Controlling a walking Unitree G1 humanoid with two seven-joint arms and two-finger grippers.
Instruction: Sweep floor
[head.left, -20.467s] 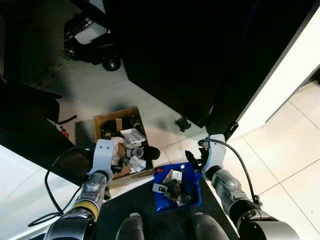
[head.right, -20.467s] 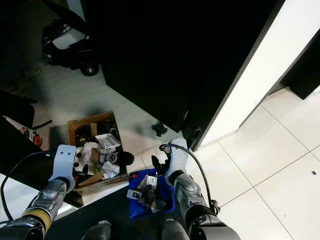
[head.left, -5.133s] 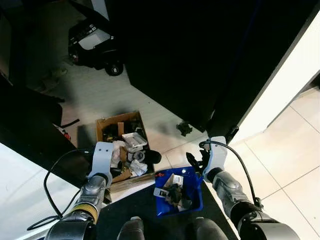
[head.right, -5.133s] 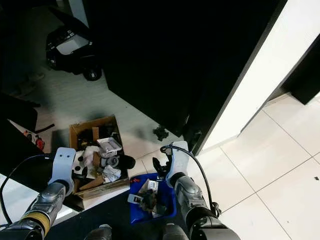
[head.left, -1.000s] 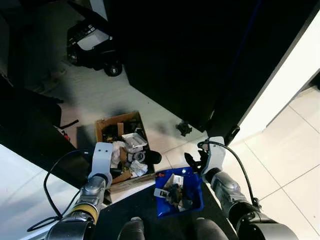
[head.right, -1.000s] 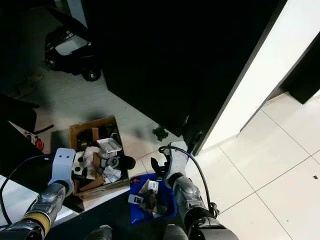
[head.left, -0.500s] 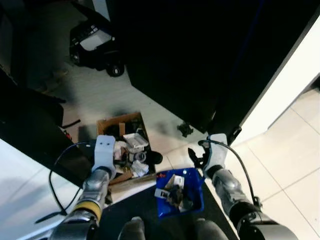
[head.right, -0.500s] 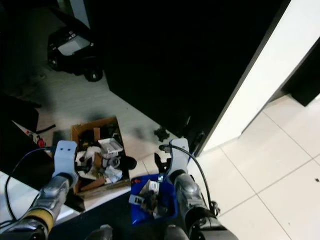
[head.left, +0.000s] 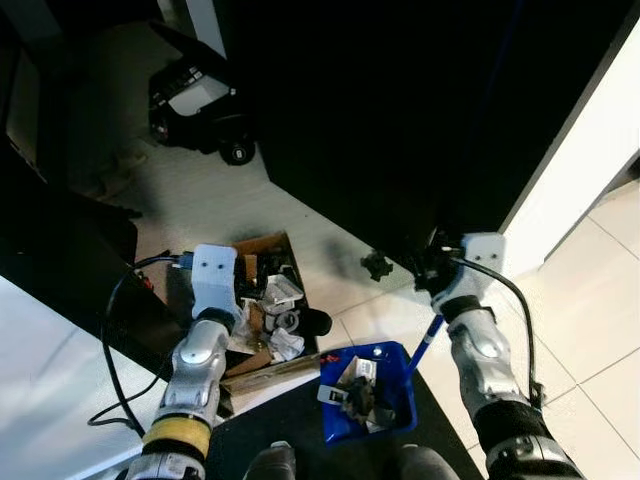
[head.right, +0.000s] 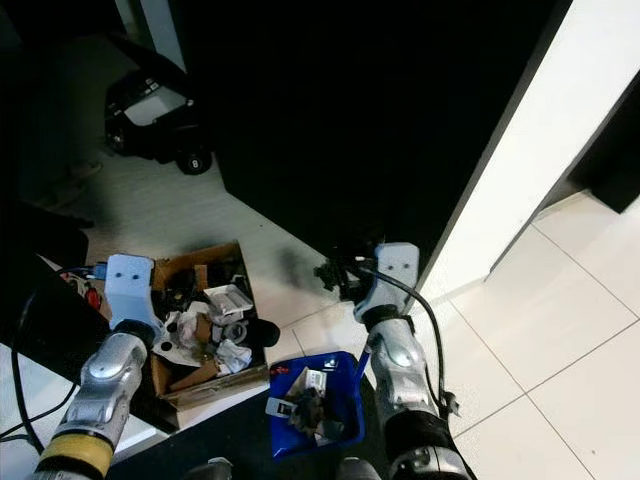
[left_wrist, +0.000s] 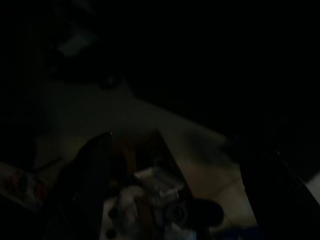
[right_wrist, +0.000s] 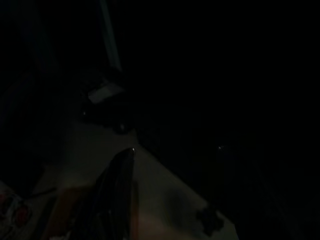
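The blue dustpan (head.left: 385, 370) sits low in the middle of the frame on the floor (head.left: 210, 205), loaded with scraps and bits of debris (head.left: 357, 392); its blue handle (head.left: 428, 340) rises toward the right tool (head.left: 432, 268), which is raised at centre right against the dark cabinet (head.left: 400, 110); whether its fingers are parted or closed round the handle I cannot tell. A cardboard box (head.left: 262, 300) stuffed with rubbish lies left of the dustpan; the left tool (head.left: 225, 330) hangs over the box's left edge, its fingers hidden, so its opening cannot be told. A small dark scrap (head.left: 377, 265) lies on the tiles beside the cabinet foot; a black toy car (head.left: 200, 105) stands in the upper left.
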